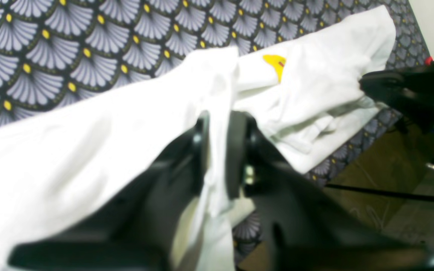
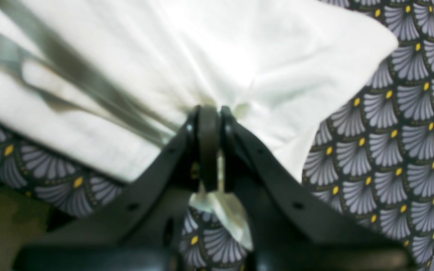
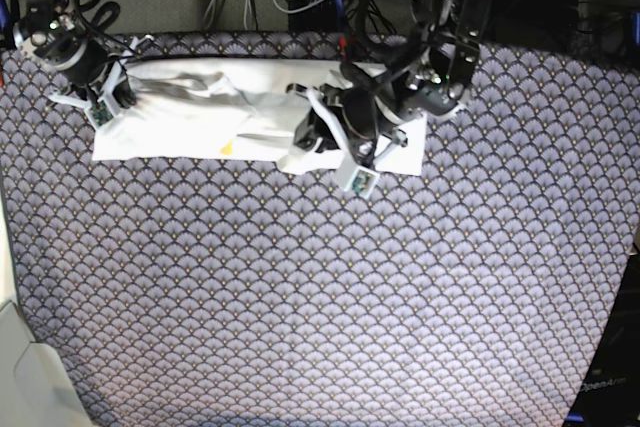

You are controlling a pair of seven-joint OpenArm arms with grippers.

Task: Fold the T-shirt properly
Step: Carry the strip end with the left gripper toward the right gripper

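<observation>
Both arms reach over the far edge of the T-shirt (image 3: 190, 112)

The left gripper (image 1: 217, 150) is raised over the shirt's middle, jaws a little apart with cloth between them. The right gripper (image 2: 209, 146) is at its far end, jaws pressed together, pinching a fold of cloth.

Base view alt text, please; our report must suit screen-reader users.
A white T-shirt lies bunched in a long strip at the far edge of a fan-patterned tablecloth. The right end effector grips one end; the left end effector is raised over the shirt's middle.
</observation>
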